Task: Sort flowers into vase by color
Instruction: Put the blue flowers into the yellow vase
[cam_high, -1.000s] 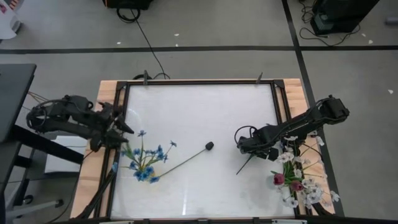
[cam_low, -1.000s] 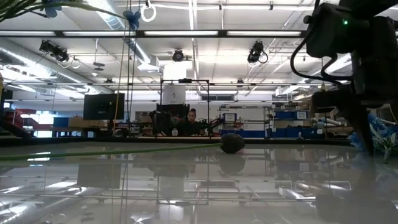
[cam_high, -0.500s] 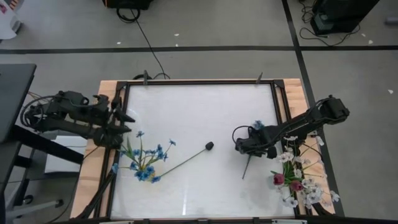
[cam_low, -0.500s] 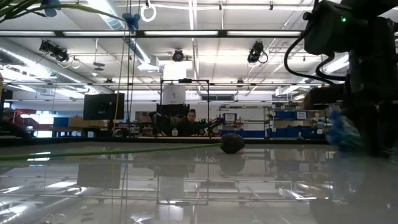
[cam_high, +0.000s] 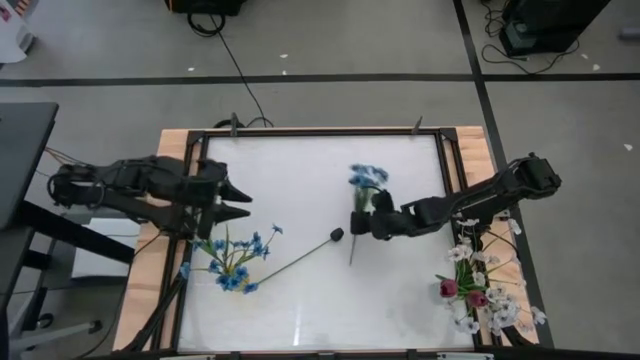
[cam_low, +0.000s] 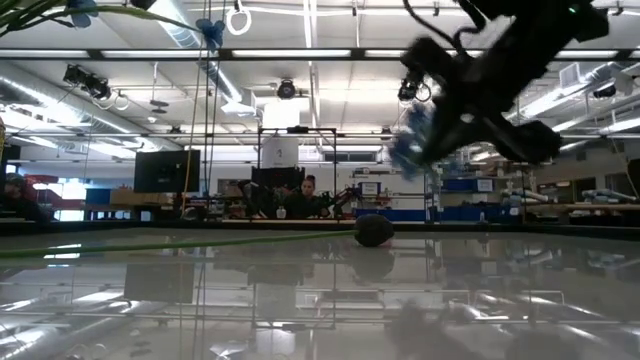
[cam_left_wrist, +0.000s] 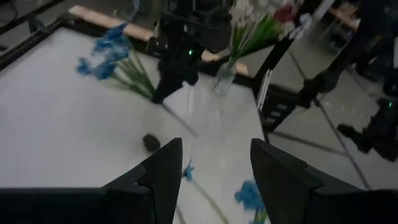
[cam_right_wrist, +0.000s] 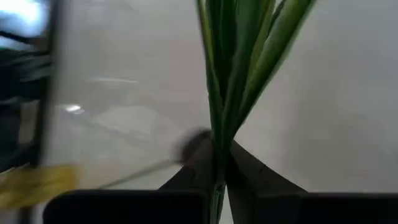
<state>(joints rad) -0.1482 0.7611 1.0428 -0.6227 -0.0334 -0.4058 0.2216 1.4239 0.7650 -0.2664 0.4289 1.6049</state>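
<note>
Hard to see first: in the low view the right arm is a blur w/ a smear of blue by it, tool tips not readable there. The vase (cam_left_wrist: 225, 77) only shows in the left wrist view, a small clear glass w/ white and red blooms; from above it's buried under the white/red bunch (cam_high: 478, 285) at approx 4 o'clock on the surface (cam_high: 300, 170), and that bunch spills past the edge. Blue bunch (cam_high: 236, 262) at 8 o'clock; whatever holds it I can't make out.

Right tool (cam_high: 360, 222) sits just right of centre, fingers together, clamped on the green stem of a blue sprig (cam_high: 366, 180). Right wrist view confirms: stem and leaves pinched between the two dark fingers (cam_right_wrist: 193, 165). Blossoms point toward 12, stem end toward 6. Black bud (cam_high: 337, 235) lies just left of the tool, its long stem running toward the blue bunch.

Left tool (cam_high: 236, 196) at 9 o'clock, fingers apart, nothing between them, just above the blue bunch.

Vs a sec ago: right tool was over at 3–4 o'clock by the white/red bunch, now moved in toward centre w/ the blue sprig. Left tool has pushed in from the surface's edge. Black bud and blue bunch unmoved.
</note>
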